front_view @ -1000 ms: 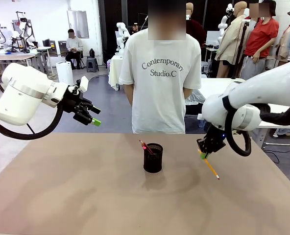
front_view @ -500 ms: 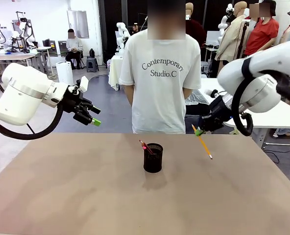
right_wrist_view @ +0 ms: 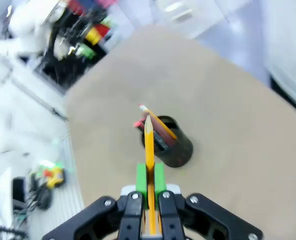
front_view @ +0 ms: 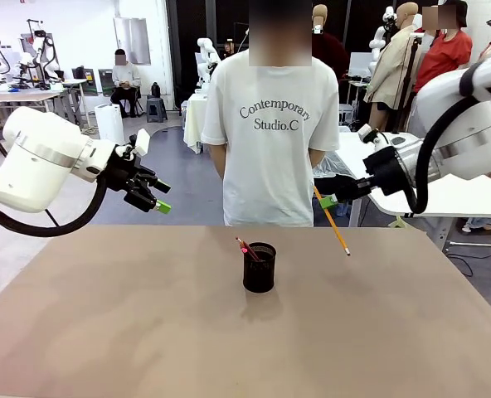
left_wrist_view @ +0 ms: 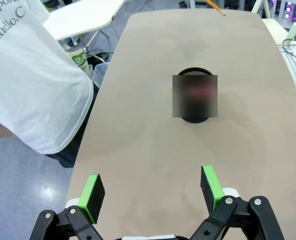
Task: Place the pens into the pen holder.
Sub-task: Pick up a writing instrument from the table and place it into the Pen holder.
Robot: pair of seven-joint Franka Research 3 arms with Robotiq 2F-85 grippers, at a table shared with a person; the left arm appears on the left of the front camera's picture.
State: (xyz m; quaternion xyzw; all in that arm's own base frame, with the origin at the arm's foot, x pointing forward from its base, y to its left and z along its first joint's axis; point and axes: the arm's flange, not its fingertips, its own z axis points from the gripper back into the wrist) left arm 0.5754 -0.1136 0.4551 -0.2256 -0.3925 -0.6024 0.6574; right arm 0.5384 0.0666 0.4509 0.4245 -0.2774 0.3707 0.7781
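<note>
A wide tan table [front_view: 104, 332] spans the robot's side of the room, w/ a person in a white printed T-shirt [front_view: 270, 124] standing at its far edge, arms behind the back.

The white left arm [front_view: 42, 162] hangs over the table's left edge, well apart from everything on it; its black left gripper [front_view: 158, 197] has the green-padded fingers [left_wrist_view: 94, 189] spread wide, nothing btwn them, bare tabletop below in the left wrist view.

The white right arm [front_view: 465, 116] reaches in from the right, above the table's far right part. Its black right gripper [front_view: 327, 201] is clamped tight on a thin yellow-orange pencil [front_view: 332, 220], green pads [right_wrist_view: 142, 177] pressed against both sides of the shaft. In the front view the pencil is pinched near its upper end and slants down to the right, tip clear of the tabletop. In the right wrist view it runs straight out along the fingers, lined up w/ the cup below.

The small black cylindrical mesh pen holder [front_view: 260, 267] stands upright near the table's centre, to the left of and lower than the pencil. A brownish-pink pen [front_view: 247, 249] leans out of it toward the upper left; a second stick beside it is too small to make out.
</note>
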